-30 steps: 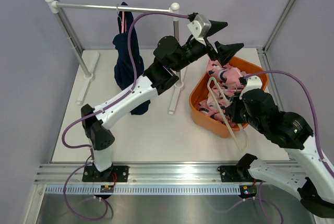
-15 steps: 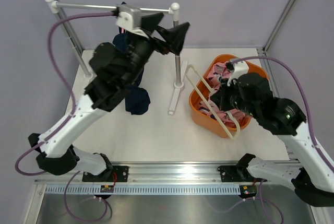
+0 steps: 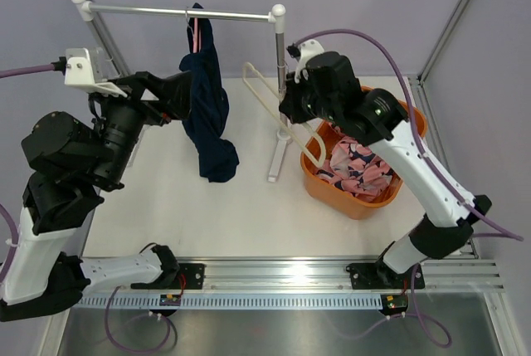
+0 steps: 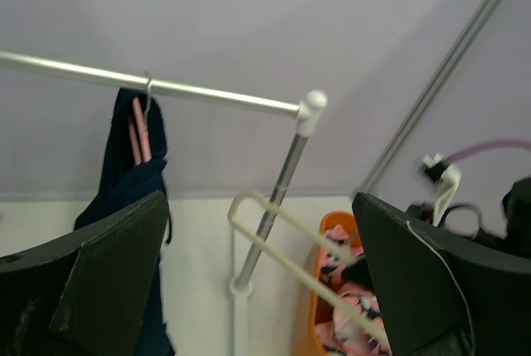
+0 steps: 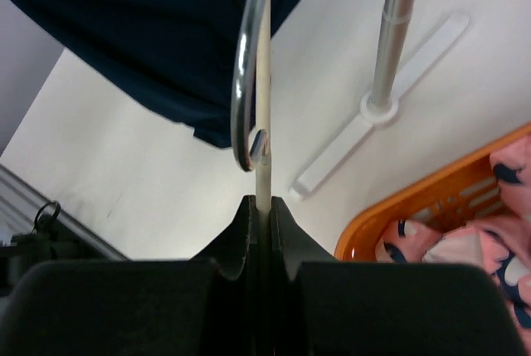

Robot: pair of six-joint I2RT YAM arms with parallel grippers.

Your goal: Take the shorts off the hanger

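On the rail (image 3: 166, 12), shorts (image 3: 206, 115) hang beside left jaws.

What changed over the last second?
The left claw, open, swung left from above the basket to beside the navy shorts. The right claw, shut on the hanger, lifted it from the basket toward the post. Pink shorts stay in the basket, navy shorts on the rail.

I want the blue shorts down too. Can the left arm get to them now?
Probably yes. The left gripper is open close beside the navy shorts hanging from the rail, with nothing between them. The right gripper holds the empty hanger off to the other side.
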